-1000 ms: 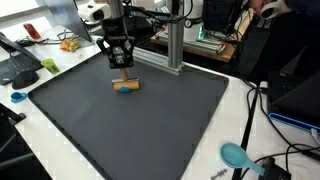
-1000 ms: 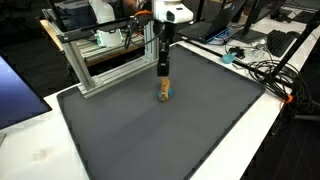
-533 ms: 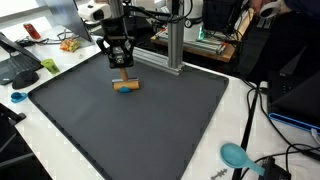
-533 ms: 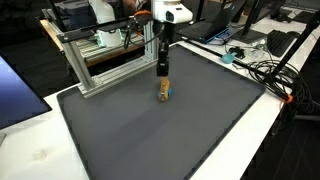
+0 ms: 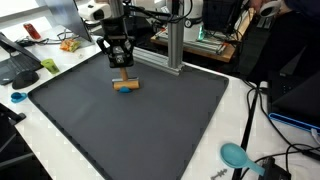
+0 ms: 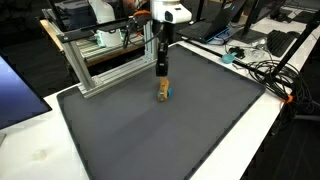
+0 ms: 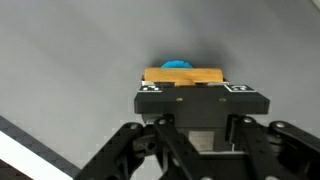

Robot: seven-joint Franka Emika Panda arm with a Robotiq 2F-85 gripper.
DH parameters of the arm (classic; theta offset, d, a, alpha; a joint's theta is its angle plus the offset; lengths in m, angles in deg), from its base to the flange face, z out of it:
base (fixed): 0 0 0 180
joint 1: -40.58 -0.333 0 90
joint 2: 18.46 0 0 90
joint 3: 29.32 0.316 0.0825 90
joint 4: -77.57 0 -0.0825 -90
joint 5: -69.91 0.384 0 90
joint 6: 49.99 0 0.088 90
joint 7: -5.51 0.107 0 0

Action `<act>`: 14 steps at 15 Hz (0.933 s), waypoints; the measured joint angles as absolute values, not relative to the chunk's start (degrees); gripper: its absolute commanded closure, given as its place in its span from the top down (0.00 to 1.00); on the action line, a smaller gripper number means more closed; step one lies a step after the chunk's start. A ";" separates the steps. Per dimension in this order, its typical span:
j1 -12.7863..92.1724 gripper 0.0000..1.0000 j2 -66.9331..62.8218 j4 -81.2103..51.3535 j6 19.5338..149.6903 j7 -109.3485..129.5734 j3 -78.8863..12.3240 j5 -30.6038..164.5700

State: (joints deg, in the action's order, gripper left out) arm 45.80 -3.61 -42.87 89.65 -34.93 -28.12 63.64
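Grey matting (image 5: 150,130) covers the desk (image 6: 30,140) and gives open room from the wooden block (image 5: 126,86) out to its near and side edges. The block, with a blue piece (image 7: 178,65) behind it in the wrist view, sits toward the far edge, near the aluminium frame (image 5: 172,50). Directly above the block hang the jaws, wide or narrow I cannot tell, and two black-and-white tags (image 7: 150,88) on them are too blurred to read.
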 measured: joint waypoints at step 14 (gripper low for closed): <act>45.89 0.23 -4.21 -43.78 90.11 -35.66 -28.46 63.69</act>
State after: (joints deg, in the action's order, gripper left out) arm 45.89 -4.21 -43.78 90.11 -35.66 -28.46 63.69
